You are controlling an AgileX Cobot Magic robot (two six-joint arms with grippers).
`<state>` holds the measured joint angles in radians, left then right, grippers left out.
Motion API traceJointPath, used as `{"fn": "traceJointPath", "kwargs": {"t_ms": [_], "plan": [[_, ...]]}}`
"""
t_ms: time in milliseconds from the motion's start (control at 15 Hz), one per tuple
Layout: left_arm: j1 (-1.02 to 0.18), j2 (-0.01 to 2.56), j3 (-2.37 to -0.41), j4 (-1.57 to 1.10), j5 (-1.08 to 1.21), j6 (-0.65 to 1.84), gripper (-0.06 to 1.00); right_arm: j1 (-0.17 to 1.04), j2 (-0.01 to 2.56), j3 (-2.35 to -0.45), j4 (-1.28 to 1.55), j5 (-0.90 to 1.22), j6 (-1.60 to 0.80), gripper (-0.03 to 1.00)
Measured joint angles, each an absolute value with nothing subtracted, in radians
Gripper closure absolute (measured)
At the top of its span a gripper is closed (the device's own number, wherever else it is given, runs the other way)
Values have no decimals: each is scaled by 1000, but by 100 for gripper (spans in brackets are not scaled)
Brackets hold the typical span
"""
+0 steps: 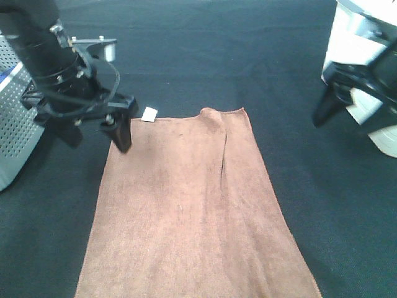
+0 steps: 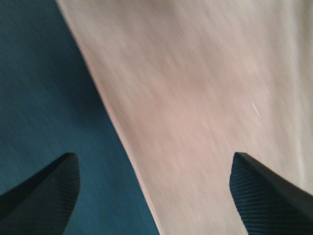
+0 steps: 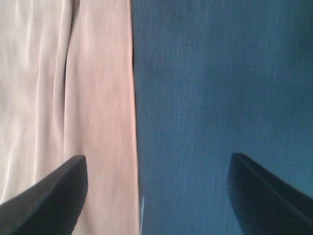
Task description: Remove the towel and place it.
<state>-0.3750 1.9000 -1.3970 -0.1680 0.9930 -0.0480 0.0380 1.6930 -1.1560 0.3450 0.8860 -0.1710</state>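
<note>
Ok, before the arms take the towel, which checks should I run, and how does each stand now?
1. Left gripper open: ok.
2. Right gripper open: ok.
3. Towel edge lined up between left fingers: ok.
4. Right gripper over towel: not ok, it hangs beside it.
5. Towel flat: not ok, a fold runs from the far edge.
6. Left fingers touching towel: no, they are above it.

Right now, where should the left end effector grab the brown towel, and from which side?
The towel lies mostly flat with a raised fold, and an edge can be pinched: probably its far left corner beside the white tag, from above, where the open left end effector hovers over it.
</note>
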Motion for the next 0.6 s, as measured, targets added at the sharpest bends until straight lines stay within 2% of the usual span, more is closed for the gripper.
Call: {"fn": "traceJointPath", "kwargs": {"t_ms": [333,600], "plan": [[-250,2207,-1764,-171,1040,-15,16,38,2042,-1510,361,909,-231,22],[-216,2360,-1904,-187,1081,0,16,38,2226,-1675,424,924,-280,22]]}}
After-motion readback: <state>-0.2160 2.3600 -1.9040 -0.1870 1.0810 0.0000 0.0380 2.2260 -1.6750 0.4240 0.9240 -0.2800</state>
